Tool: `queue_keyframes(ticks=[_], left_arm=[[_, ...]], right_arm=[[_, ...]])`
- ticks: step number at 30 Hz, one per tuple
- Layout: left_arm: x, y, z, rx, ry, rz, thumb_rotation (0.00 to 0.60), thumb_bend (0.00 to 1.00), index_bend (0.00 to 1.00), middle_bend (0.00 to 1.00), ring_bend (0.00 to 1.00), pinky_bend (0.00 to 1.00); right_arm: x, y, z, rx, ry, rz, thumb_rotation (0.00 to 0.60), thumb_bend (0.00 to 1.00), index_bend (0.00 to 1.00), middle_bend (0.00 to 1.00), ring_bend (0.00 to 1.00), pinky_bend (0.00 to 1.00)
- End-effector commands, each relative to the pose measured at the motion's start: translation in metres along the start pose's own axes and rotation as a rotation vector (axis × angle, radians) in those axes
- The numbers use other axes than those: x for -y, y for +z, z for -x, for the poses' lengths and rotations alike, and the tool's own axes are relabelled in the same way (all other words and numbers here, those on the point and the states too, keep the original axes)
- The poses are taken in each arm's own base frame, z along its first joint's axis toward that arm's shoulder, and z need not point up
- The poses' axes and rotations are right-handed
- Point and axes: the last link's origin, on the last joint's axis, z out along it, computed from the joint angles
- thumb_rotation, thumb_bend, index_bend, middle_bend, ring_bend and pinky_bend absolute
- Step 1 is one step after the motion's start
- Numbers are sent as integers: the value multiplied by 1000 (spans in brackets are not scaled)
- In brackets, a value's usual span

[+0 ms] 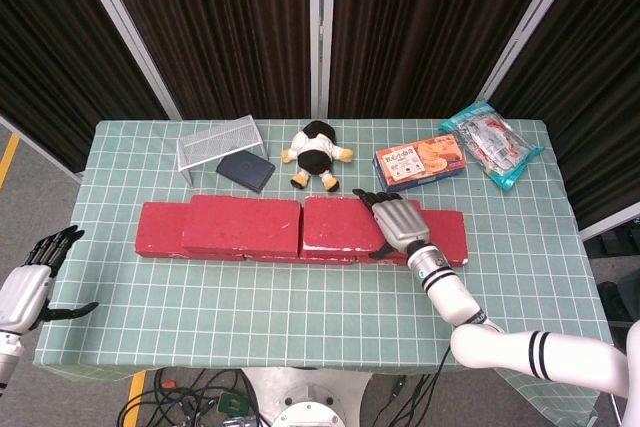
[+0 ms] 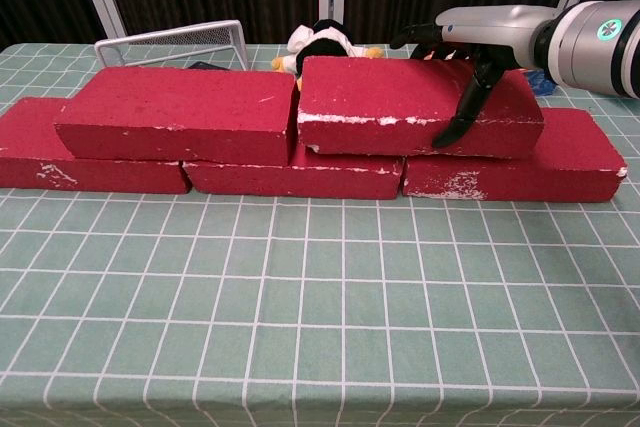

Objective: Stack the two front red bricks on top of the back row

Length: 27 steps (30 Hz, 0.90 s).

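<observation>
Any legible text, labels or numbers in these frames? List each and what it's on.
Orange snack box: has print, too small to read.
Clear snack bag: has print, blurred, unreadable.
Red bricks, wire tray, dark pouch, plush toy: no text visible.

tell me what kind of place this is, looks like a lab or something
Probably a robot lab or test cell rather than a home: a table under a green grid cloth, dark curtain panels behind it, loose cables on the floor, and red bricks laid out as props.
</observation>
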Motion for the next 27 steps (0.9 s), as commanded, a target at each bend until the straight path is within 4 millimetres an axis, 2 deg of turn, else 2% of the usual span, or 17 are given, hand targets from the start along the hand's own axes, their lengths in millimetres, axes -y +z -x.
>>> queue_keyframes(ticks=[1,27], left_arm=[[1,0,0,1,-2,-3,600,0,50,0,0,0],[1,4,7,18,-20,-2,600,0,51,0,0,0]], right_arm=[[1,1,0,7,0,-3,600,71,19,262,187,285],[5,8,3,48,-2,0,600,72,17,255,187,285]])
